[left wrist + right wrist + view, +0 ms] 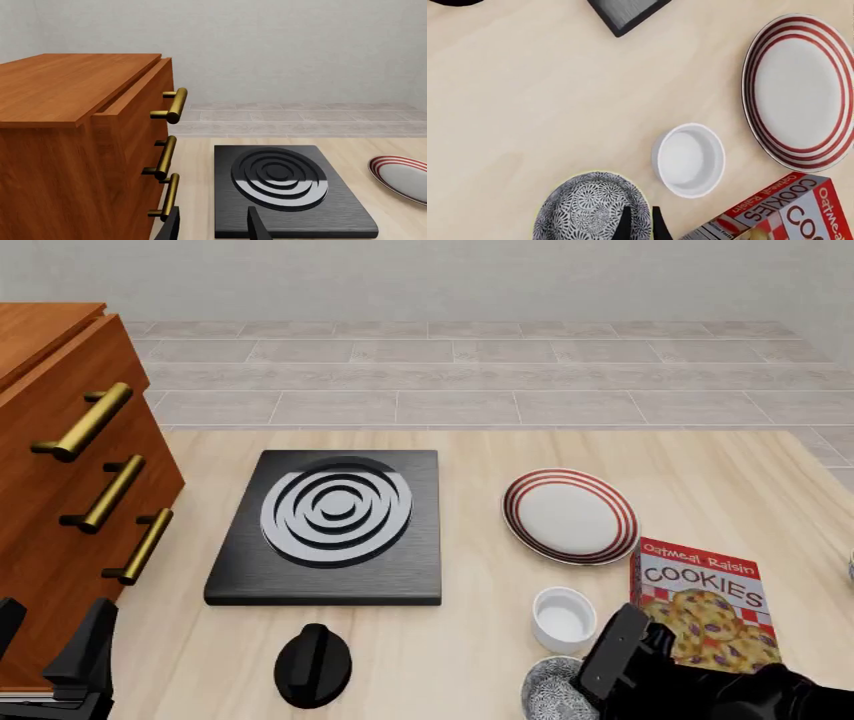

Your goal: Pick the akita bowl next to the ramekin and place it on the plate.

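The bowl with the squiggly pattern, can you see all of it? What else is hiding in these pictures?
- Bowl: in the front view the right arm covers its right side and the bottom edge cuts it off.
- Right gripper: in the right wrist view only the fingertips show, close together over the bowl; a grip cannot be told.
- Left gripper: only its tips show.
- Plate: cut off by the left wrist view's edge.

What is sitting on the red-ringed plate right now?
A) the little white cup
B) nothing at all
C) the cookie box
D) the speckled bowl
B: the plate is bare, while the akita bowl still rests on the table beside the ramekin, with the cookie box lying off to one side.
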You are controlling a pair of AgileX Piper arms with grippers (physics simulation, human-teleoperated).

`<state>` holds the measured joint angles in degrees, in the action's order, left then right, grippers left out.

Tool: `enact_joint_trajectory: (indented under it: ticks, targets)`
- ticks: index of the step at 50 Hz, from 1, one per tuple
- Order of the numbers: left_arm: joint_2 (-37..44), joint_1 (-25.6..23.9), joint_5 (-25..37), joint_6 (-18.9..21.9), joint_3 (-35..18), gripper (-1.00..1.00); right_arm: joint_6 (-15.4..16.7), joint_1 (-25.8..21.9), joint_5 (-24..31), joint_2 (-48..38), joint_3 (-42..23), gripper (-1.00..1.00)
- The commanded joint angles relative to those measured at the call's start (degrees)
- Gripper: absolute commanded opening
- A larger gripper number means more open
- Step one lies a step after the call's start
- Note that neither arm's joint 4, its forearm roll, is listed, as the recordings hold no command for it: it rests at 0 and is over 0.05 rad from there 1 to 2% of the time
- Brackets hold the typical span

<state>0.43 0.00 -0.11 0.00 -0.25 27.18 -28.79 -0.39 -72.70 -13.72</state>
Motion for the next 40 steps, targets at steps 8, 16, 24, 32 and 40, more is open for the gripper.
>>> enact_joint_trajectory:
  ticks: [8, 16, 24, 32, 40]
  targets:
    - [0.0, 0.0, 0.0, 0.0, 0.0, 1.00, 0.0, -0.2, 1.7, 1.1, -0.5, -1.00]
    - [0.0, 0.0, 0.0, 0.0, 0.0, 1.00, -0.2, -0.6, 4.4, 4.0, -1.3, -1.00]
    - [0.0, 0.0, 0.0, 0.0, 0.0, 1.00, -0.4, -0.8, 6.8, 6.3, -2.2, -1.00]
    - [0.0, 0.0, 0.0, 0.0, 0.0, 1.00, -0.6, -1.3, 8.7, 8.6, -2.5, -1.00]
    - [0.0, 0.0, 0.0, 0.0, 0.0, 1.00, -0.8, -1.6, 11.6, 11.4, -3.7, -1.00]
